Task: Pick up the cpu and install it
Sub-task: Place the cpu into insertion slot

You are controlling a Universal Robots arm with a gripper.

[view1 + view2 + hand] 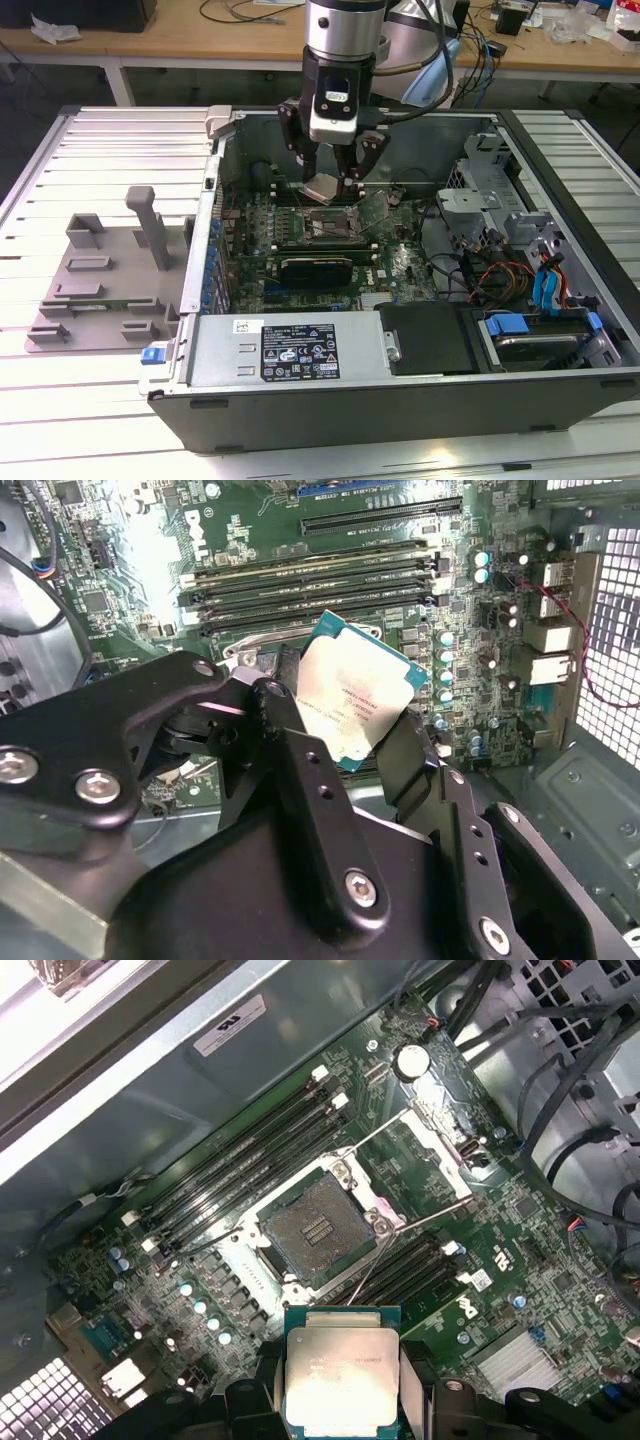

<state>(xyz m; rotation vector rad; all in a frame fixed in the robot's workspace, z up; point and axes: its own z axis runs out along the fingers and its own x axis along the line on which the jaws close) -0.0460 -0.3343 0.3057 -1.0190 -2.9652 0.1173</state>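
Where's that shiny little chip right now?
In the exterior view, upper centre, the cpu is held by the gripper near the open socket, over the motherboard.

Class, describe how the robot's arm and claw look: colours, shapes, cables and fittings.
The arm's wrist is a silver-grey cylinder. Below it, the black claw has jointed metal links with silver screws, carries a white boxy module, and a grey cable loops behind.

The small flat square cpu [322, 188] [352, 702] [343, 1378] has a smooth, softly shining silver-grey metal lid. The black gripper [338, 722] looks matt, with bright metal screw heads. The green motherboard [540, 1230] is glossy, and the grey slotted tray [100, 300] is dull plastic.
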